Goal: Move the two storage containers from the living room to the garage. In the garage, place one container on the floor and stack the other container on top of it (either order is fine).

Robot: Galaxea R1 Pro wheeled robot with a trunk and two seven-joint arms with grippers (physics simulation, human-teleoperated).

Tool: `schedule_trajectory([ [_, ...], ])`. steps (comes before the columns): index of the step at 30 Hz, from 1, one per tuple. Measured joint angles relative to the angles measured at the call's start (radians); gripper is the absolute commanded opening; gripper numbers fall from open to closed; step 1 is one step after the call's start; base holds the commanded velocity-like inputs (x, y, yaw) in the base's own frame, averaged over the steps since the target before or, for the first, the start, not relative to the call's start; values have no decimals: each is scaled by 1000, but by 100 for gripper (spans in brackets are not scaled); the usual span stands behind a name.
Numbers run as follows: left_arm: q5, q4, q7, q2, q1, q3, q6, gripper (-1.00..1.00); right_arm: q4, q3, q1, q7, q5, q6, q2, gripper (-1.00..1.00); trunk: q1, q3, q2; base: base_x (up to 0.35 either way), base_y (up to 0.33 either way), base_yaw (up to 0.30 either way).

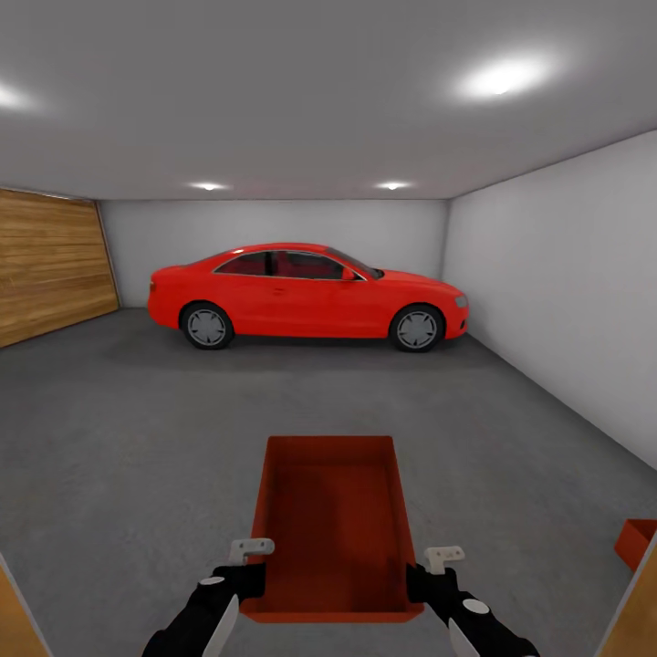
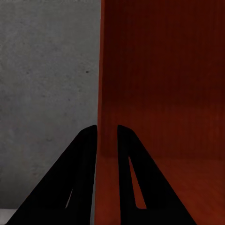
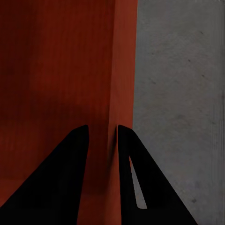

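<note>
Two sets of fingers are clenched on the storage container [image 1: 333, 525], my left fingers [image 1: 245, 568] straddling one thin side wall, my right fingers [image 1: 429, 570] the other. I'm carrying it over the garage floor [image 1: 119, 438]. Thin walls could slide out if one side sags. Right of it, the second container [image 1: 636, 540] peeks in; misjudge that and the stack lands crooked. Beyond, the red car [image 1: 308, 294].

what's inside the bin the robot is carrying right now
Nothing. The held bin is open-topped, and its bare orange-red bottom and walls show. The left gripper and right gripper each pinch a side wall. The floor directly under it is covered.
</note>
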Motion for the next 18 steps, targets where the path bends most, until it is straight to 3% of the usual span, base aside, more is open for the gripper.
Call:
schedule_trajectory([
  [18,21,9,-5,8,1,-10,-13,-100,0,-3,0,3,5,-1,2,-100,0,0,0,0,0,0],
])
